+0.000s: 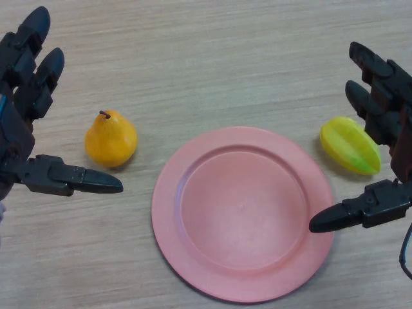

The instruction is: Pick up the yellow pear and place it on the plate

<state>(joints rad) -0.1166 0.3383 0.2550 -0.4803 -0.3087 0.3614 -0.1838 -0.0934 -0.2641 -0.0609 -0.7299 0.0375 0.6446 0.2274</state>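
Observation:
A yellow-orange pear point(111, 138) with a short brown stem stands upright on the wooden table, left of the plate. A round pink plate point(243, 212) lies flat at the centre front with nothing on it. My left hand point(26, 122) is at the left edge, open, fingers straight and thumb pointing right just below the pear, not touching it. My right hand point(386, 135) is at the right edge, open, its thumb over the plate's right rim.
A yellow-green star fruit point(351, 145) lies on the table right of the plate, close to my right hand's fingers. The wooden table point(212, 58) stretches away behind the objects.

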